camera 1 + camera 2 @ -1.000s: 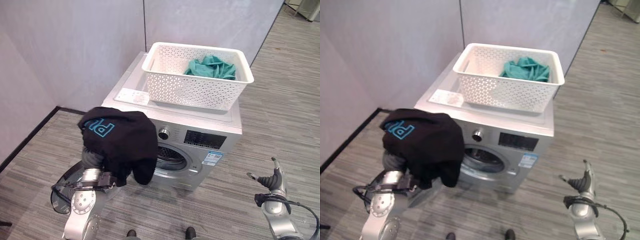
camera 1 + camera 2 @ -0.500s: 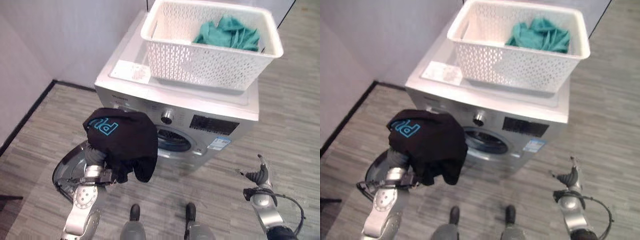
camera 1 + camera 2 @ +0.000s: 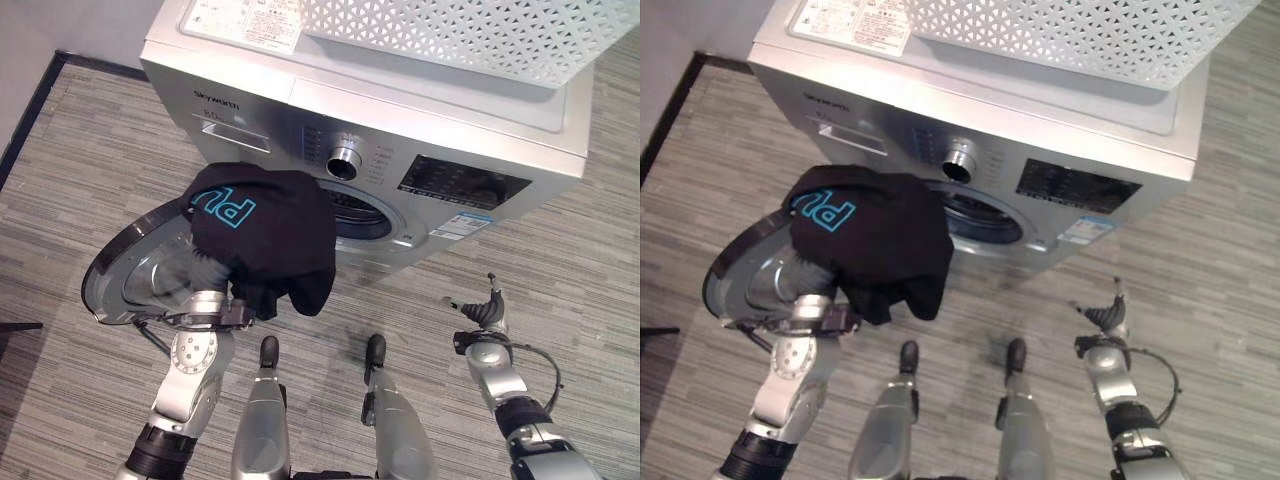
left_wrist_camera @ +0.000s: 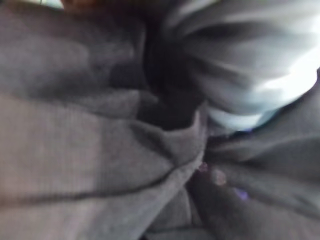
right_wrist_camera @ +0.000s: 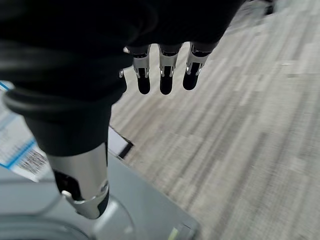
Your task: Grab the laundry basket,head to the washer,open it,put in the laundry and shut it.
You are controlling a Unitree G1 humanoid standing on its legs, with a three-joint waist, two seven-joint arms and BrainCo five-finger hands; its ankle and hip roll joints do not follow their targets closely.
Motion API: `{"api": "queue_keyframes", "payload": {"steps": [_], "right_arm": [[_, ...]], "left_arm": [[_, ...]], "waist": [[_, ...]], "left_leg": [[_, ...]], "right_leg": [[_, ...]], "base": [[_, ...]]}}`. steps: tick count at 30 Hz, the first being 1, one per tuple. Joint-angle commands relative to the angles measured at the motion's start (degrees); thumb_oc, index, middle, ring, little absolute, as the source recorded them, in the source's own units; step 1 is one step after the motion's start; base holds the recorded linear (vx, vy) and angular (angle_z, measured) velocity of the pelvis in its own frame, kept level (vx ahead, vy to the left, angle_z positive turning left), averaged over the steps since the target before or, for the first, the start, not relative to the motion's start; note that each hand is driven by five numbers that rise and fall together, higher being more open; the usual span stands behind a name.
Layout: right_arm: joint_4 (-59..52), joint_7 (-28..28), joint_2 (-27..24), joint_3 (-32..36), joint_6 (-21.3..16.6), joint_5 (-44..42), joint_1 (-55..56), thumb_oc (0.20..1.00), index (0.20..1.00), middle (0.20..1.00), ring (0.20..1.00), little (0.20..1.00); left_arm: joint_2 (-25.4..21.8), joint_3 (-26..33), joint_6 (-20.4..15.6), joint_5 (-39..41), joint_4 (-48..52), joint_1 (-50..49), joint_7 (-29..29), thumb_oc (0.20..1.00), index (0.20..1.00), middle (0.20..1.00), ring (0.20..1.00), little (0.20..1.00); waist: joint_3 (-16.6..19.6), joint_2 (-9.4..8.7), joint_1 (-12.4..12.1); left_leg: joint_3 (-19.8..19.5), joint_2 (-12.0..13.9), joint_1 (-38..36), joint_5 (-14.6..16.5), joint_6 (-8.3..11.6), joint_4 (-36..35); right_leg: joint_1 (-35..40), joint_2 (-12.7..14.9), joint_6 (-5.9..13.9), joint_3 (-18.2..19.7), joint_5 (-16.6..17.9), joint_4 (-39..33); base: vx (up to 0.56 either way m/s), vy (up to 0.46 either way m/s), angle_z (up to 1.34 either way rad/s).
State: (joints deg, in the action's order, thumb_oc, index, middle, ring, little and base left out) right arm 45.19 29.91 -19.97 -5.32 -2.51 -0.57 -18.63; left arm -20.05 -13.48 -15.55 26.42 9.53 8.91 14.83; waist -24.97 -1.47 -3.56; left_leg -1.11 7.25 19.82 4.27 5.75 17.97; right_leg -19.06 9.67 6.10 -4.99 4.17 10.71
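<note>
- Black garment (image 3: 265, 235) drapes limp over the left hand (image 3: 200, 268); its fingers are buried, so I cannot tell their state.
- Soft, light cloth: bunch it, feed it forward into the washer (image 3: 420, 150) opening.
- Right hand (image 3: 487, 312) idle, fingers (image 5: 162, 75) relaxed, empty.

Matt black cloth garment (image 3: 265, 235), glossy silver washer (image 3: 420, 140), perforated white plastic basket (image 3: 460, 35)

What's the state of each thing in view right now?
Washer door: swung open to the robot's left.
Drum opening: uncovered, partly hidden by the garment.
Black garment: draped over the left hand, held up in front of the opening, not yet inside.
Basket: resting on top of the washer.
Left hand: fingers hidden under the cloth.
Right hand: open, holding nothing, low beside the washer.
</note>
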Motion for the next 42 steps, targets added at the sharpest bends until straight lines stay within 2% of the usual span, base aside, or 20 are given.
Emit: {"api": "queue_keyframes", "payload": {"steps": [1,5,10,11,12,13,14,17,19,20,22,24,30,34,38,42], "right_arm": [[-2.4,2.2,-0.3,-0.1,-1.6,-2.9,1.9,1.000,1.000,1.000,1.000,1.000],[-2.6,3.0,0.3,0.4,-1.8,-4.0,1.5,1.000,1.000,1.000,1.000,1.000],[-3.6,4.7,-0.3,0.4,-1.9,-4.4,0.1,1.000,1.000,1.000,1.000,1.000],[-3.7,5.0,-0.3,0.2,-1.9,-4.5,-0.2,1.000,1.000,1.000,1.000,1.000],[-4.2,5.3,-0.3,0.0,-1.9,-4.6,-0.8,1.000,1.000,1.000,1.000,1.000],[-4.4,5.6,-0.4,-0.2,-2.0,-4.6,-1.1,1.000,1.000,1.000,1.000,1.000],[-4.7,5.8,-0.4,-0.5,-2.0,-4.5,-1.5,1.000,1.000,1.000,1.000,1.000],[-4.9,6.2,-0.3,-0.8,-2.0,-4.6,-2.3,1.000,1.000,1.000,1.000,1.000],[-6.1,6.6,-0.5,-0.8,-2.1,-4.6,-3.1,1.000,1.000,1.000,1.000,1.000],[-6.4,6.9,-0.5,-1.0,-2.2,-4.7,-3.6,1.000,1.000,1.000,1.000,1.000],[-6.7,7.2,-0.5,-1.1,-2.3,-4.6,-4.0,1.000,1.000,1.000,1.000,1.000],[-8.1,7.8,-0.7,-1.2,-2.8,-4.5,-5.1,1.000,1.000,1.000,1.000,1.000],[-13.6,9.3,-0.7,-0.3,-4.2,-3.8,-5.0,1.000,1.000,1.000,1.000,1.000],[-14.4,9.8,-0.6,-0.3,-4.7,-3.8,-5.2,1.000,1.000,1.000,1.000,1.000],[-16.5,11.1,0.3,-1.1,-5.9,-3.8,-5.8,1.000,1.000,1.000,1.000,1.000],[-16.1,11.5,0.9,-1.7,-6.5,-4.3,-6.8,1.000,1.000,1.000,1.000,1.000]], "left_arm": [[-1.8,0.0,-4.4,-0.6,5.0,0.1,-0.6,0.200,0.200,0.200,0.200,0.200],[-1.8,-1.3,-4.1,-1.0,4.5,1.4,-0.3,0.200,0.200,0.200,0.200,0.200],[-1.3,-2.7,-4.2,-1.8,3.3,3.1,1.1,0.200,0.200,0.200,0.200,0.200],[-1.2,-2.9,-4.1,-1.9,3.0,3.4,1.3,0.200,0.200,0.200,0.200,0.200],[-1.0,-3.3,-4.1,-2.1,2.6,3.8,1.5,0.200,0.200,0.200,0.200,0.200],[-0.9,-3.5,-3.9,-2.4,2.3,4.0,1.8,0.200,0.200,0.200,0.200,0.200],[-0.7,-3.8,-3.9,-2.6,1.8,4.3,2.1,0.200,0.200,0.200,0.200,0.200],[-0.4,-4.7,-4.1,-2.5,1.0,4.8,2.2,0.200,0.200,0.200,0.200,0.200],[0.1,-5.8,-3.9,-1.3,0.0,4.9,1.9,0.200,0.200,0.200,0.200,0.200],[0.3,-6.4,-4.0,-0.9,-0.4,5.1,1.9,0.200,0.200,0.200,0.200,0.200],[0.5,-7.0,-3.8,-0.7,-0.7,5.2,1.7,0.200,0.200,0.200,0.200,0.200],[0.9,-8.3,-3.5,-0.4,-1.7,5.5,1.5,0.200,0.200,0.200,0.200,0.200],[2.9,-9.0,-3.6,-0.8,-5.2,10.1,3.8,0.200,0.200,0.200,0.200,0.200],[3.9,-8.9,-3.9,-0.9,-6.8,12.5,5.1,0.200,0.200,0.200,0.200,0.200],[6.5,-10.1,-4.6,-1.0,-12.4,18.2,8.2,0.200,0.200,0.200,0.200,0.200],[7.4,-10.5,-4.9,-1.1,-15.3,20.9,9.9,0.200,0.200,0.200,0.200,0.200]], "waist": [[2.4,-0.74,0.5],[1.8,-0.24,0.8],[0.6,0.19,1.1],[0.5,0.33,1.1],[0.0,0.21,1.1],[-0.2,0.10,1.1],[-0.3,0.21,1.1],[-0.9,0.32,1.2],[-1.5,0.27,1.6],[-2.1,0.07,1.8],[-2.0,0.21,1.8],[-2.6,0.04,2.4],[-3.1,-0.70,4.2],[-2.9,-0.89,4.8],[-2.4,-2.03,6.0],[-2.0,-2.42,6.6]], "left_leg": [[0.7,-1.2,6.9,11.2,-4.57,14.0],[-0.1,-2.1,9.8,13.4,-5.46,18.8],[-0.6,-3.0,13.6,14.2,-5.74,21.8],[-1.0,-2.9,13.5,15.7,-5.48,22.1],[-0.4,-3.1,14.9,14.1,-5.75,22.0],[-0.2,-3.1,15.5,14.0,-5.72,21.9],[-0.6,-3.0,15.3,15.3,-5.43,21.5],[-0.4,-3.2,16.5,14.8,-5.36,20.9],[-0.2,-3.5,18.0,13.8,-5.09,19.1],[0.4,-3.7,19.3,11.7,-5.27,18.4],[0.2,-3.4,19.1,12.8,-4.89,17.8],[0.6,-3.3,20.5,11.8,-4.59,15.8],[0.4,-3.1,23.8,10.2,-3.88,13.8],[0.2,-3.0,25.1,9.9,-3.67,13.4],[0.1,-2.8,27.7,9.5,-3.51,12.6],[0.2,-3.1,29.3,9.3,-3.74,12.2]], "right_leg": [[-2.3,4.8,-0.18,-4.4,-10.8,10.0],[-5.5,5.5,-0.65,-3.6,-12.9,15.6],[-9.5,5.7,-1.33,-2.7,-14.4,19.0],[-9.7,5.3,-0.99,-2.1,-15.7,19.8],[-11.2,5.5,-1.51,-2.2,-14.3,19.7],[-11.8,5.4,-1.53,-2.0,-14.3,19.3],[-11.8,5.1,-1.08,-1.6,-15.4,19.2],[-13.3,5.1,-1.03,-1.4,-15.0,18.7],[-14.7,5.0,-0.74,-1.2,-13.6,16.8],[-15.9,5.3,-1.10,-1.6,-11.4,15.6],[-15.9,4.8,-0.55,-1.2,-12.4,15.3],[-17.3,4.5,-0.19,-1.4,-11.0,13.0],[-21.5,4.4,-0.13,-1.8,-10.2,12.5],[-23.1,4.3,-0.10,-1.9,-10.1,12.6],[-26.0,4.1,0.21,-1.9,-9.3,12.3],[-27.9,4.0,0.59,-1.7,-8.4,12.0]], "base": [[-0.04,0.079,0.04],[-0.02,0.051,0.09],[0.00,0.020,0.13],[-0.02,0.008,0.04],[0.00,0.000,0.00],[-0.03,-0.009,-0.05],[0.06,-0.026,-0.07],[0.00,-0.018,-0.09],[-0.07,-0.030,-0.06],[-0.02,-0.032,0.01],[0.04,-0.029,0.01],[-0.02,-0.047,-0.05],[0.01,-0.055,-0.07],[0.01,-0.030,0.04],[0.01,-0.023,0.08],[0.00,0.000,0.02]]}}
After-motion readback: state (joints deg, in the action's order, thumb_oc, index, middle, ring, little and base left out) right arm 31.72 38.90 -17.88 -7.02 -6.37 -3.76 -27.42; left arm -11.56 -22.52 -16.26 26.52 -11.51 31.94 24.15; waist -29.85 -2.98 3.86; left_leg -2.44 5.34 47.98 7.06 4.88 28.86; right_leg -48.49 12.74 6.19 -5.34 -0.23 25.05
